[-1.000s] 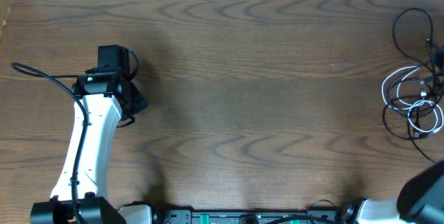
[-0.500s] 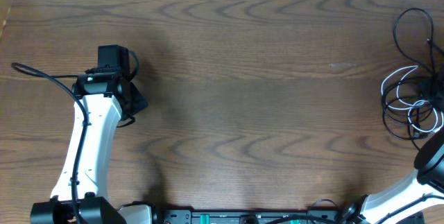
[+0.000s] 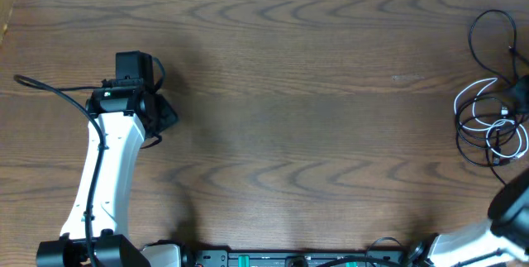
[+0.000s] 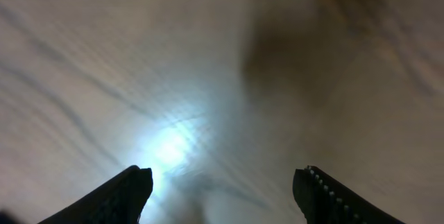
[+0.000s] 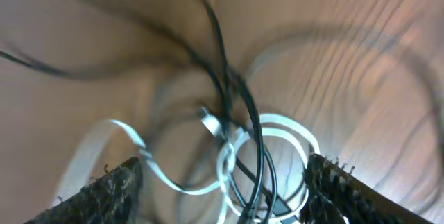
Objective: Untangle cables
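1 white cable (image 5: 284, 120), several black cables (image 5: 222, 64) too tangled to count, 2 robot arms (image 3: 103, 176), 1 wooden table (image 3: 314, 69)

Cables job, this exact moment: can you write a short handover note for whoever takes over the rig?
Left gripper: open, empty, over bare wood on the left side of the table, far from the tangle.
Right gripper: open just above the tangle, a finger on either side, gripping nothing; its view is blurred.
Cables: one heap at the table's right edge, with the white cable looped through the black ones.
Done: nothing separated.
Left: grip one cable, draw it clear of the heap, and repeat for each.
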Available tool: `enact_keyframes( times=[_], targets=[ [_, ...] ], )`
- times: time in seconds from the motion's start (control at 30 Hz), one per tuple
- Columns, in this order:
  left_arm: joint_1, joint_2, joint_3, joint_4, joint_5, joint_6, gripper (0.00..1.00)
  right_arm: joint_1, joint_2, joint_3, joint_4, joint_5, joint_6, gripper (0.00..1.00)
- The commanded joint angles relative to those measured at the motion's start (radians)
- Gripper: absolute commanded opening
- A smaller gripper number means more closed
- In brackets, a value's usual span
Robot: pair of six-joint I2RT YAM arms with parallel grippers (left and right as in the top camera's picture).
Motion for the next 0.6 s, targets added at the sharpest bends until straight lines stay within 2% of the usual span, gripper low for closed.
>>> enact_keyframes(
  times=[0.0,0.13,0.23,0.3,0.4,0.5,0.57],
  targets=[
    [0.000,-0.004,-0.010,0.047,0.113,-0.009,0.71,-0.004,-0.126,0.042,0.002,-0.029,-0.006,0.72],
    [-0.031,-0.004,-0.010,0.168,0.246,0.004,0.71,0.006,-0.177,0.041,-0.021,-0.220,-0.020,0.76],
    [-0.106,-0.004,-0.010,0.298,0.337,0.081,0.71,0.035,-0.170,0.040,-0.045,-0.510,-0.169,0.76],
    [-0.206,-0.003,-0.010,0.362,0.319,0.177,0.72,0.093,-0.161,0.040,-0.094,-0.585,-0.280,0.77],
    [-0.297,0.003,-0.010,0.343,0.211,0.216,0.75,0.195,-0.159,0.040,-0.164,-0.512,-0.378,0.81],
    [-0.353,0.005,-0.010,0.248,0.066,0.216,0.76,0.295,-0.160,0.040,-0.242,-0.399,-0.408,0.87],
    [-0.355,0.005,-0.010,0.170,0.031,0.200,0.77,0.359,-0.160,0.040,-0.300,-0.334,-0.410,0.89]
  ],
)
